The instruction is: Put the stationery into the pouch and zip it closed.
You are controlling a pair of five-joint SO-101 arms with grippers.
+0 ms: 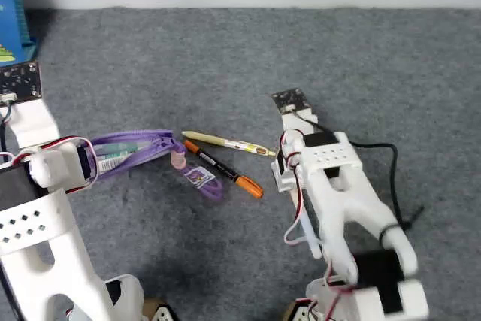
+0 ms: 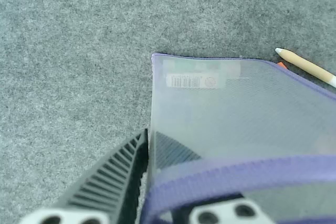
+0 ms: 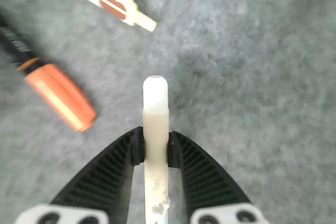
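The fingers of the left gripper [image 2: 151,148] pinch the pouch [image 1: 135,148] by its end above the tabletop [image 1: 338,58], and those of the right gripper [image 3: 156,148] clamp a white pen [image 3: 156,98], best lined up with the pouch's mouth before entering.

Pouch [image 1: 131,152] is held up at left above the table [image 1: 338,58], one edge between the jaws of my left gripper [image 2: 150,137]. Pen [image 1: 229,143] and marker [image 1: 223,169] lie just right of it, pen behind marker. Right of both, my right gripper [image 3: 156,145] holds a stick [image 3: 156,103].
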